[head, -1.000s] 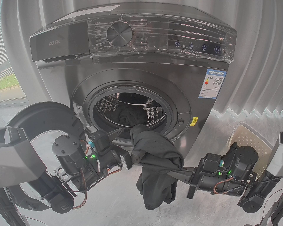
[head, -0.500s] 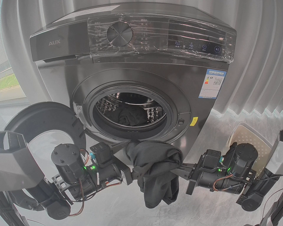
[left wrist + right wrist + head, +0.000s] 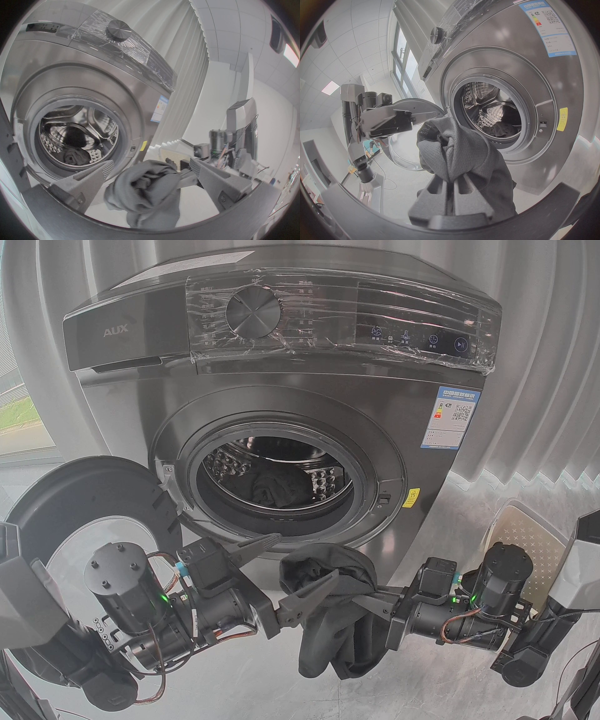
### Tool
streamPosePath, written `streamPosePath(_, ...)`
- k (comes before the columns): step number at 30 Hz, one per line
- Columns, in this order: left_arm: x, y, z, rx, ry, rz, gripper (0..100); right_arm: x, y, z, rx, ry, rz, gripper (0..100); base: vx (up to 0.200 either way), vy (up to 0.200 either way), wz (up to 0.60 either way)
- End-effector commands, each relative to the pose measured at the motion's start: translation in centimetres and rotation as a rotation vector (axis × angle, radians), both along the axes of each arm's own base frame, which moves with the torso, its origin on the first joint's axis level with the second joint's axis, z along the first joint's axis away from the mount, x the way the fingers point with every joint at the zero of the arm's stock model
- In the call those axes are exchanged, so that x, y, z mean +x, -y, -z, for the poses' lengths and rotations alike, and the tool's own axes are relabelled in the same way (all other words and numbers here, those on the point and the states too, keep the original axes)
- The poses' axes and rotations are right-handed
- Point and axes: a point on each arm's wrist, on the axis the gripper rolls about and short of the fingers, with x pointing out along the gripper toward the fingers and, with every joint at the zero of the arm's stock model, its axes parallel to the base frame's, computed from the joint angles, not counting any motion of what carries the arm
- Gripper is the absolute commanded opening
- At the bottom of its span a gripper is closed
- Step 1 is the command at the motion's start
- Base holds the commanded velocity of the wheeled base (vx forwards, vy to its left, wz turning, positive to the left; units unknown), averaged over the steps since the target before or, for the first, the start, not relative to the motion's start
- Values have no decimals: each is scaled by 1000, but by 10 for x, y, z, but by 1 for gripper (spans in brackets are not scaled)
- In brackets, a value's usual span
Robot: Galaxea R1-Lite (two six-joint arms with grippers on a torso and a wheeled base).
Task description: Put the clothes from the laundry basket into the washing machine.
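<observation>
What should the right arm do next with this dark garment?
Probably raise the right gripper and push it forward into the drum. It is shut on the garment, which hangs lower than the drum's opening, and the left gripper is open, not holding it.

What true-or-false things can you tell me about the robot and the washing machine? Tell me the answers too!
1. The washing machine has its door open. True.
2. The drum is empty. False: a piece of dark clothing lies inside the drum.
3. The right end effector is shut on the dark garment. True.
4. The left end effector grips the garment too. False: the left end effector is open, its fingers spread on either side of the cloth.
5. The held garment is inside the machine. False: it hangs outside, below the opening.
</observation>
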Motion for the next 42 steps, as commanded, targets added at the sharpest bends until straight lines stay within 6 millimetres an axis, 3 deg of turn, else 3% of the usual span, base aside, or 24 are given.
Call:
streamPosePath(1, 14, -9, 9, 59, 18, -61, 100, -2, 3, 3, -6, -24, 5, 0, 0, 0, 0)
streamPosePath(13, 11, -13, 13, 83, 15, -64, 100, 7, 12, 6, 50, -121, 153, 0, 0, 0, 0)
streamPosePath(25, 9, -15, 15, 91, 8, -61, 100, 6, 1, -3, 159, -201, 140, 0, 0, 0, 0)
streamPosePath(29, 7, -17, 20, 110, -8, -57, 100, 12, -4, -9, 223, -222, 162, 0, 0, 0, 0)
streamPosePath(36, 3, -19, 21, 129, -3, -52, 100, 19, -17, -40, 393, -215, 167, 0, 0, 0, 0)
streamPosePath(42, -4, -14, 27, 148, -23, -18, 100, 16, -21, -45, 417, -209, 138, 0, 0, 0, 0)
